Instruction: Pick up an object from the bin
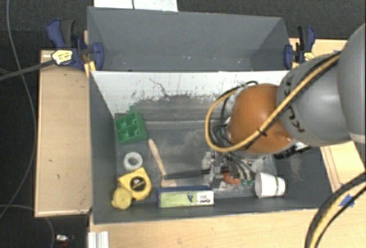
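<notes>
You see the gripper (220, 172) low in the grey metal bin (171, 47), under the arm's orange cover (257, 118), close to the near wall. Whether it is spread or closed you cannot tell. A thin black rod (182, 174) lies just to its left, its end at the gripper. A white cup with a green band (269, 185) lies on its side just to the right. A flat green-and-white box (186, 199) sits along the near wall below-left. A green plastic block (130, 127) sits well apart by the left wall. The floor toward the back wall lies bare.
</notes>
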Robot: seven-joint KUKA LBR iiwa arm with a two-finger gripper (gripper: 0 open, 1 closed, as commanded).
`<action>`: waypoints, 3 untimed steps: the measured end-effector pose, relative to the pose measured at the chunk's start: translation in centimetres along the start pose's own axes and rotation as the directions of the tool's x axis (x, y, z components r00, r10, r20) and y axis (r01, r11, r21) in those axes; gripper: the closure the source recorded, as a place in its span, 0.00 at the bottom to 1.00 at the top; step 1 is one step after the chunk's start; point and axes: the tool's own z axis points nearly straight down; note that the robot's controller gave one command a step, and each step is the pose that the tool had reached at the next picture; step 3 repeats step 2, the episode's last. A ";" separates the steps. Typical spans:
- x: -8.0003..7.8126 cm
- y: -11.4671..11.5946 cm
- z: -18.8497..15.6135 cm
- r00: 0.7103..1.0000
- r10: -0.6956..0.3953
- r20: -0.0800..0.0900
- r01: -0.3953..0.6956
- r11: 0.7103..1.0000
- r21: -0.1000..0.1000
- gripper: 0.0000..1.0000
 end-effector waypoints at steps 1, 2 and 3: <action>0.4 -0.1 -5.8 1.000 -0.016 -0.007 0.016 1.000 0.001 1.00; 0.3 -0.1 -14.9 0.999 0.045 -0.011 -0.045 0.999 0.001 1.00; 0.3 -0.1 -14.9 0.999 0.045 -0.011 -0.045 0.999 0.001 1.00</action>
